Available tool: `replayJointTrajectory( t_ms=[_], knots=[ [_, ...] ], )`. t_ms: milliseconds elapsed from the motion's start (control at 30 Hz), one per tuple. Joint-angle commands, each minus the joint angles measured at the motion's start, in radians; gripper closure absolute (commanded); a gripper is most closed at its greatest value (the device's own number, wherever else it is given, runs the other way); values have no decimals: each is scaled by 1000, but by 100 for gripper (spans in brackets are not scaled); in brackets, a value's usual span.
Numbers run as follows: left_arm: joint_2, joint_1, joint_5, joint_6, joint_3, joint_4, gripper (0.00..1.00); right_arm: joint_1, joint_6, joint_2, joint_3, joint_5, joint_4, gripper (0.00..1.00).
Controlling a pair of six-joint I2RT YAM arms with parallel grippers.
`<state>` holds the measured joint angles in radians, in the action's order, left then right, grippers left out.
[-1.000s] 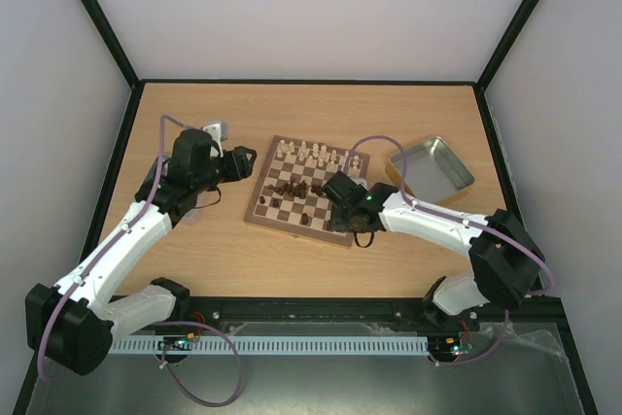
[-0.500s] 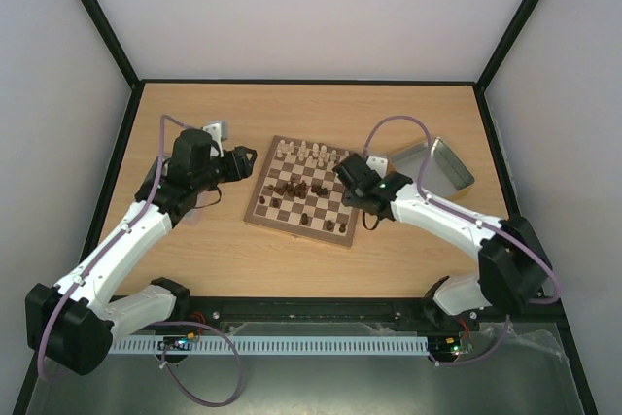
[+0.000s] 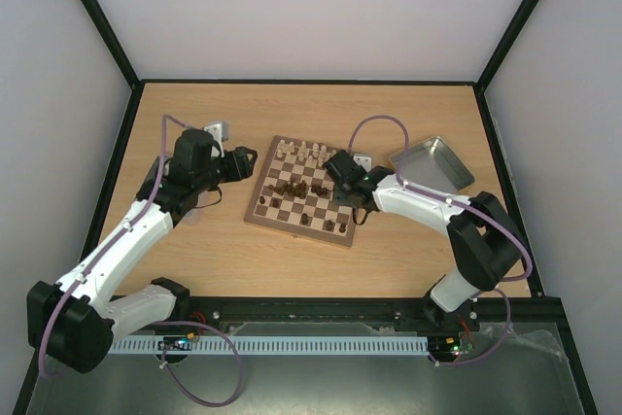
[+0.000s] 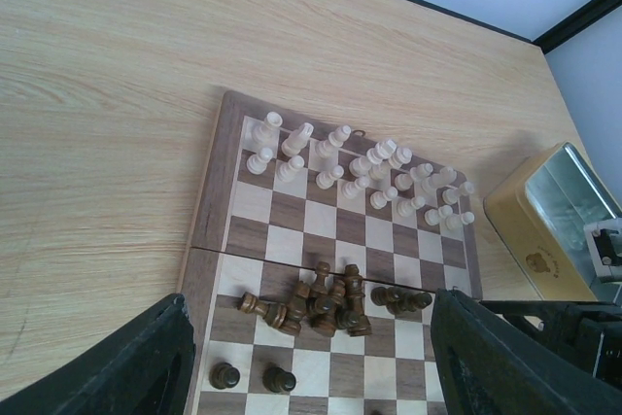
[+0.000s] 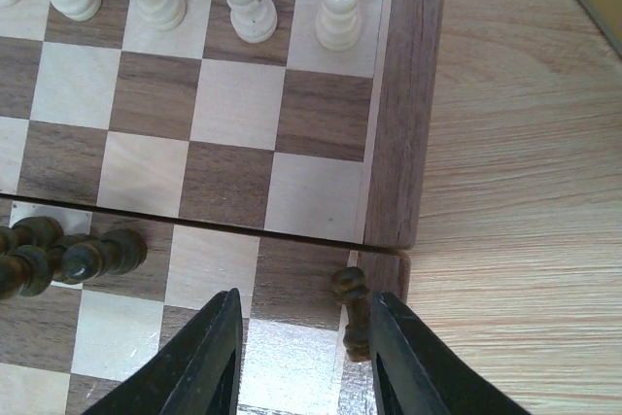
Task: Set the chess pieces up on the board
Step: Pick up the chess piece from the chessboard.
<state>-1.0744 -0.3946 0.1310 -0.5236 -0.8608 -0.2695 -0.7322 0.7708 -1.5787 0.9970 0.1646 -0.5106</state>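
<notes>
The board (image 3: 304, 192) lies mid-table. Cream chess pieces (image 4: 355, 162) stand in two rows on its far side. Dark pieces (image 4: 324, 303) lie heaped at the middle, with two dark pawns (image 4: 251, 376) upright nearer the left arm. My left gripper (image 3: 246, 161) hovers at the board's left edge, wide open and empty. My right gripper (image 5: 305, 296) is open over the board's right edge. A dark piece lies between its jaws, against the right finger (image 5: 423, 366) and apart from the left one. More dark pieces (image 5: 68, 255) lie to its left.
A metal tray (image 3: 433, 164) sits right of the board, also visible in the left wrist view (image 4: 559, 216). A small grey object (image 3: 216, 130) rests behind the left arm. Black frame rails (image 3: 311, 82) border the table.
My right gripper has travelled from the board's near right part toward its far right edge, and its jaws have widened. The left arm has stayed put.
</notes>
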Motion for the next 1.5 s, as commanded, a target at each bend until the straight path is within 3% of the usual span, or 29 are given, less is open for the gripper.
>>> replayJointTrajectory(
  t_ms=[0, 333, 600, 800, 1000, 1200, 1467],
  knots=[
    [-1, -6, 8, 1, 17, 24, 31, 6, -42, -27, -13, -6, 26, 67],
    [1, -7, 7, 1, 19, 26, 31, 6, -79, -83, -16, -13, 17, 68],
    [1, -9, 6, 0, 19, 27, 31, 6, -70, -91, -30, -56, 9, 76],
    [-2, -9, 7, 1, 19, 29, 31, 7, -65, -91, -39, -58, 18, 90],
    [-12, -9, 51, 5, 12, 43, 31, 6, -110, -31, -46, -38, 91, 91],
    [-38, -7, 203, 22, -45, 41, 29, 6, -240, 96, -48, -65, 240, 92],
    [-43, -4, 554, -111, -94, 201, 20, 6, -468, 299, -71, -337, 486, 91]
  ],
)
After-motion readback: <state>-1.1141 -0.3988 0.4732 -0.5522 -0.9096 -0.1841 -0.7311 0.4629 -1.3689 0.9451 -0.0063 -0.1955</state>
